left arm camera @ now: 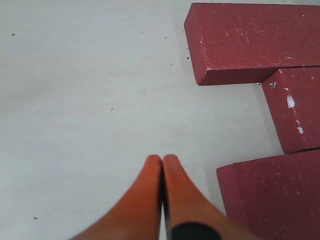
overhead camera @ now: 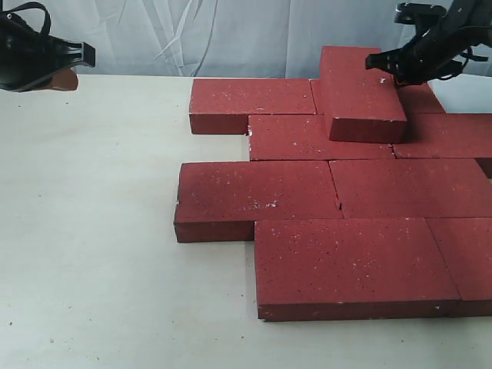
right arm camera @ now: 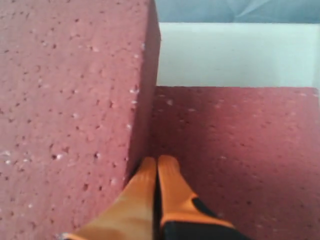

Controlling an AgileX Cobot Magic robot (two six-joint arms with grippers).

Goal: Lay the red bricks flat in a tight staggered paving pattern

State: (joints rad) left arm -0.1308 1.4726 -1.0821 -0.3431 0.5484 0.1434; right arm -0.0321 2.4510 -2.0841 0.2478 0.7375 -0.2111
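Several red bricks lie flat in staggered rows on the white table, among them a back-left one (overhead camera: 252,98), a middle one (overhead camera: 257,192) and a front one (overhead camera: 350,261). One more brick (overhead camera: 361,92) lies on top of the back rows, pointing front to back. My right gripper (overhead camera: 388,71) is shut and empty. Its tips (right arm camera: 157,162) press against this top brick's side wall (right arm camera: 75,100), just above the lower brick (right arm camera: 235,150). My left gripper (overhead camera: 68,77) hangs shut and empty over bare table at the far left (left arm camera: 162,160), apart from the brick corners (left arm camera: 250,40).
White tabletop (overhead camera: 92,231) spreads left and in front of the bricks. A pale wrinkled backdrop (overhead camera: 231,31) runs behind the table. The paving reaches the right edge of the exterior view.
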